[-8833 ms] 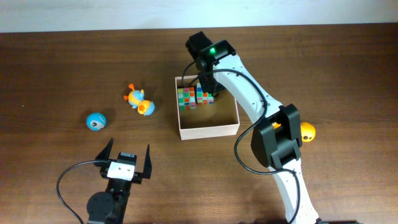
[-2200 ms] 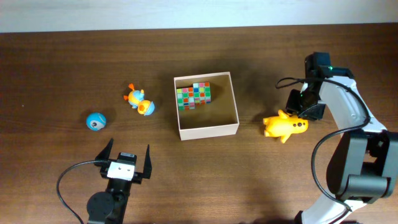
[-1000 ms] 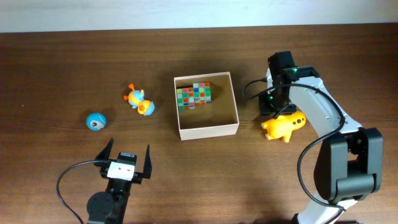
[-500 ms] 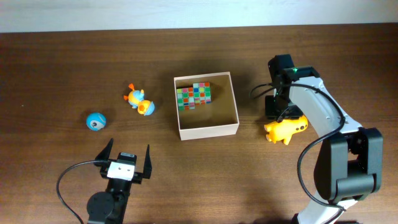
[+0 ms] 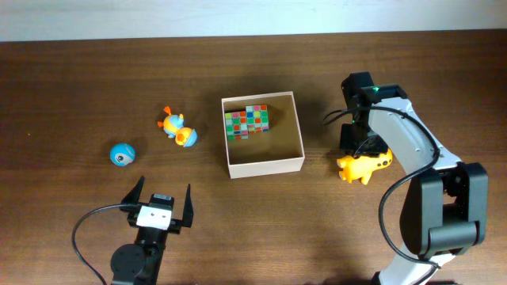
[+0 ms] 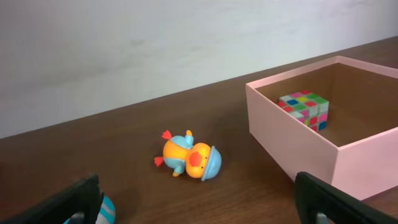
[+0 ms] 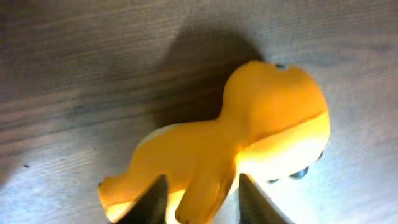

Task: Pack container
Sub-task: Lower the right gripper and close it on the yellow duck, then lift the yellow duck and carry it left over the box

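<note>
The container (image 5: pixel 266 165), where does it sit?

Near the middle of the table (image 5: pixel 79 79), upright and open-topped. Two chequered puzzle cubes (image 5: pixel 247 121) stand side by side against its far wall.

And the right gripper (image 5: pixel 358 147)?

It is down over a yellow toy animal (image 5: pixel 366 165) that lies on the wood just right of the container. In the wrist view its fingertips (image 7: pixel 157 198) flank part of the toy closely on both sides. Whether they actually pinch it cannot be told.

The left gripper (image 5: pixel 162 207)?

It is near the front edge, well apart from the toys, with its fingers spread wide. An orange-and-blue duck toy (image 5: pixel 177 130) and a blue ball (image 5: pixel 122 153) lie on the table left of the container.
</note>
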`<action>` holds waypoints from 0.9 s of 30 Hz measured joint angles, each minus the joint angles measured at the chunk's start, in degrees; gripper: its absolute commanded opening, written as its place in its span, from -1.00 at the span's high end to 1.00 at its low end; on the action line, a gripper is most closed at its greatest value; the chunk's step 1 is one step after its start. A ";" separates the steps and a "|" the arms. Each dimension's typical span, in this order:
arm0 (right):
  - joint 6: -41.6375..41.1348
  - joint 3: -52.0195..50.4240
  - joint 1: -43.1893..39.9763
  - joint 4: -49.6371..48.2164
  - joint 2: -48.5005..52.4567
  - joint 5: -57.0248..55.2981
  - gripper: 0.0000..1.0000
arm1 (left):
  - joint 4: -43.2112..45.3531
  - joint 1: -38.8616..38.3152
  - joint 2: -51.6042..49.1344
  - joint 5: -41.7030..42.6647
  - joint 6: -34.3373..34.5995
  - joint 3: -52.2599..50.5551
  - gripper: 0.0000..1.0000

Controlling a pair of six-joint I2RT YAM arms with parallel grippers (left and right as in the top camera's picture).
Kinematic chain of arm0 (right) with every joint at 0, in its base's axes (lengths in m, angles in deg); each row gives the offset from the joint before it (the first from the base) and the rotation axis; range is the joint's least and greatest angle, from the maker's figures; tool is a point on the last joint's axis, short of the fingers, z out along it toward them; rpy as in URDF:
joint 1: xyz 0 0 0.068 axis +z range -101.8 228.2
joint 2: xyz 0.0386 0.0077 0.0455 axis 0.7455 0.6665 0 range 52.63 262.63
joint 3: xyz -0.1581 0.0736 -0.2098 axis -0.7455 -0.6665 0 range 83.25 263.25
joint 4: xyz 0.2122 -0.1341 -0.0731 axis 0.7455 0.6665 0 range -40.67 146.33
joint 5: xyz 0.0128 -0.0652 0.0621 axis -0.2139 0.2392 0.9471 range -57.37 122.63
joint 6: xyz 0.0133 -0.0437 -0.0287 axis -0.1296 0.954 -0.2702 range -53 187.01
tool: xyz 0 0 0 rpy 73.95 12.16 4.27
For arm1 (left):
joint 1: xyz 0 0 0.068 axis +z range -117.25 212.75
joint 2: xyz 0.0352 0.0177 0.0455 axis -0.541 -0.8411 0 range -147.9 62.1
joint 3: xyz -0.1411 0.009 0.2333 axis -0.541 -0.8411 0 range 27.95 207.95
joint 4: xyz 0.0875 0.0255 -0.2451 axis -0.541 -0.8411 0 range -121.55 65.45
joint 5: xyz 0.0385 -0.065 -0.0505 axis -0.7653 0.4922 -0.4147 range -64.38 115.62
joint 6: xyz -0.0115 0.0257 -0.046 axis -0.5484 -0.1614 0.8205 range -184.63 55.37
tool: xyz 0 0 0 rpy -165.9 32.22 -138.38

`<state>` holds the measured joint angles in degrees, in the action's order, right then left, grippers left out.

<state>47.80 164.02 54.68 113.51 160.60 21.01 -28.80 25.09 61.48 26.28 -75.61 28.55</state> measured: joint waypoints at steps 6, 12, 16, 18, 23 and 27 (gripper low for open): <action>-0.55 0.00 0.00 -1.22 0.00 -0.17 0.92 | 0.00 0.00 0.00 0.00 0.00 0.00 -0.98; -0.55 0.00 0.00 -1.95 0.00 -0.15 0.93 | 0.00 0.00 0.00 0.00 0.00 0.00 -0.98; -0.39 0.02 0.00 -2.69 0.00 -0.15 0.92 | 0.02 0.00 0.00 0.00 0.00 0.00 -0.98; -0.02 0.55 0.00 -2.16 0.00 -0.15 0.93 | 0.02 0.00 0.00 0.00 0.00 0.00 -0.98; 0.39 6.78 0.00 1.49 0.00 -0.15 0.92 | 0.00 0.00 0.00 0.00 0.00 0.00 -0.98; 0.59 15.78 0.00 5.57 0.00 -0.20 0.92 | 0.02 0.00 0.00 0.00 0.00 0.00 -0.98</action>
<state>48.39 179.80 54.68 119.09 160.60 20.82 -28.78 25.09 61.48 26.28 -75.61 28.55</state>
